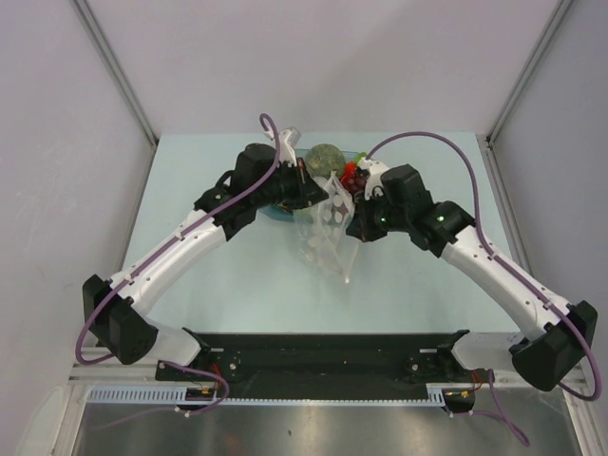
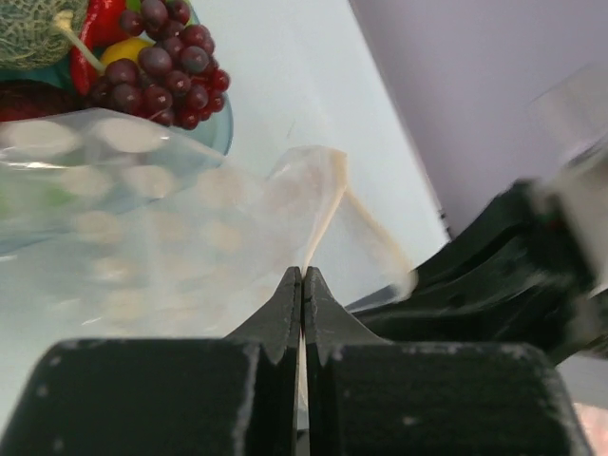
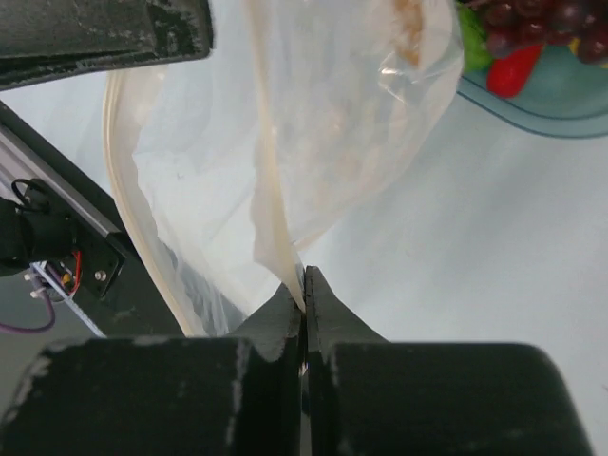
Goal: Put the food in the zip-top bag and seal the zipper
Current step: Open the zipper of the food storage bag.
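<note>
L gripper [image 2: 302, 277]: closed; fingertips pinch one lip of the zip-top bag [image 2: 142, 237] at its mouth edge.
R gripper [image 3: 304, 277]: closed; fingertips pinch the bag's mouth edge, approx. opposite the L gripper.
Arm pose: in the top view both arms reach inward to the far middle of the table [image 1: 237, 275]; the grippers face each other with the bag between them.
Bag position: held at the mouth by both grippers, just on the near side of the blue bowl [image 2: 224, 133]. The body trails toward the table centre. Whether the lower corner rests on the table: cannot tell.
Bag appearance: clear film with rows of white round dots.
Zipper [image 3: 116, 171]: pale strip along the mouth. In the R wrist view two runs of strip stand apart, so the mouth is open and unsealed.
Grey-green ball [image 1: 325, 158]: bumpy, in the bowl at the far side, outside the bag.
Grapes [image 2: 161, 62]: dark red bunch, in the bowl next to the ball, at the rim nearest the bag, outside the bag.
Other bowl contents: a red item [image 2: 103, 24] and a yellow item [image 2: 125, 47] sit between the ball and the grapes. Exact types not clear.
Bowl vs. bag: the bag film overlaps the bowl's near rim in the L wrist view. Contact: cannot tell.
</note>
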